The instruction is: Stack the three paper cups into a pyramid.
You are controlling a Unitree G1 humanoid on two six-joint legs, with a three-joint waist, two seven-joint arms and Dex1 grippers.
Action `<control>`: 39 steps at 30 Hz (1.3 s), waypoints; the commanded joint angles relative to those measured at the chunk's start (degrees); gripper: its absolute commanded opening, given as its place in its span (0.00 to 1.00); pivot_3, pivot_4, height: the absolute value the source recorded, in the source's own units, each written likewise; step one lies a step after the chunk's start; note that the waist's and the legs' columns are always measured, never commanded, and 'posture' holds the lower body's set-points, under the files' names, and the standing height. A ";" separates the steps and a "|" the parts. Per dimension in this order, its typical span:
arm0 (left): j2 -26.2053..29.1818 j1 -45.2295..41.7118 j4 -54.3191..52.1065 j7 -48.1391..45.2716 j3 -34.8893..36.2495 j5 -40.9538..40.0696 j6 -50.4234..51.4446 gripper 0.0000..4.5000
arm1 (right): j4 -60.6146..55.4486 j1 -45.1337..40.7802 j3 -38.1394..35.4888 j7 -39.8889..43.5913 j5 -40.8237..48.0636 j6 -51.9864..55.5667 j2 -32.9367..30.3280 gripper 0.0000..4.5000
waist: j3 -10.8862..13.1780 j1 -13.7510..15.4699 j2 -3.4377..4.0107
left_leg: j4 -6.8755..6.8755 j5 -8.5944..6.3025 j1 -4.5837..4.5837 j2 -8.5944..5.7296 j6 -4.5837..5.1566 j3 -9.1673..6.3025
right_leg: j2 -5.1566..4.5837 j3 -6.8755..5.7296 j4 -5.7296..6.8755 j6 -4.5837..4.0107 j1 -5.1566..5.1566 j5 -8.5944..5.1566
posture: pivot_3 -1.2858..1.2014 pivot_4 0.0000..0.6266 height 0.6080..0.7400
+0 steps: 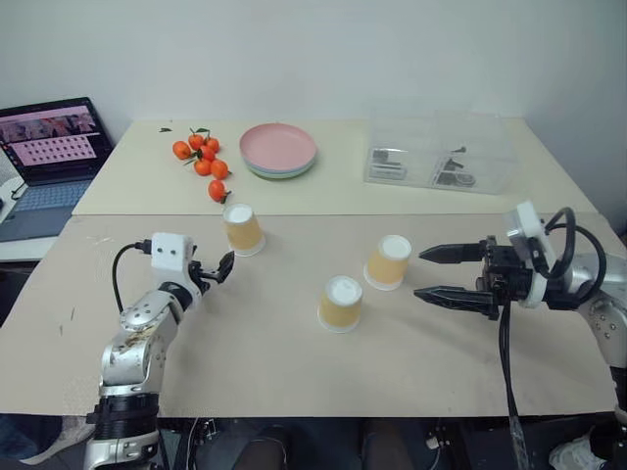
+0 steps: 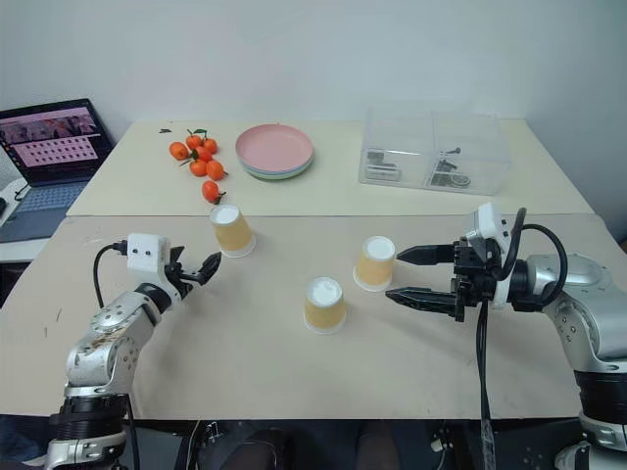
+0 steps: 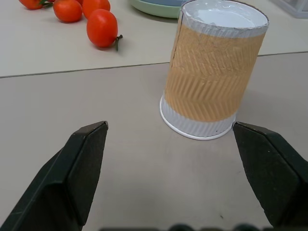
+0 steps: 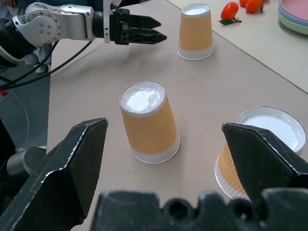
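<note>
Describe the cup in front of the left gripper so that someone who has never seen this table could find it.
Start at the cherry tomatoes at the table's far left. The nearest upside-down paper cup is just below them, ahead of the open left gripper. It stands alone; the two other cups sit together nearer the right gripper.

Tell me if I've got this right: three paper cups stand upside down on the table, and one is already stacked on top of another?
Not quite. The three paper cups do stand upside down, but none is stacked: the left cup, the middle cup and the right cup each sit apart on the table, as the left eye view shows.
</note>
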 commanded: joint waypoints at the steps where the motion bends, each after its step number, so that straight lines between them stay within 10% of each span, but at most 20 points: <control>1: 1.19 -3.60 1.48 -2.79 -1.20 0.44 -3.26 0.98 | -2.15 -0.58 -1.82 -0.08 1.22 -0.78 -0.14 1.00 | 0.00 0.04 0.00 | 0.00 0.00 0.00 0.00 0.00 0.00 | 0.00 0.00 0.00 0.00 0.00 0.00 | 0.52 0.24 0.91; 39: 0.30 -18.31 15.23 -6.53 -5.41 2.85 -8.18 0.98 | -8.14 -4.64 -3.42 -13.43 3.22 -0.89 8.04 1.00 | -0.01 -0.64 -0.02 | 0.03 0.04 -0.09 -0.04 -0.07 -0.03 | -0.02 0.00 -0.04 0.02 -0.07 0.06 | 0.52 0.24 0.91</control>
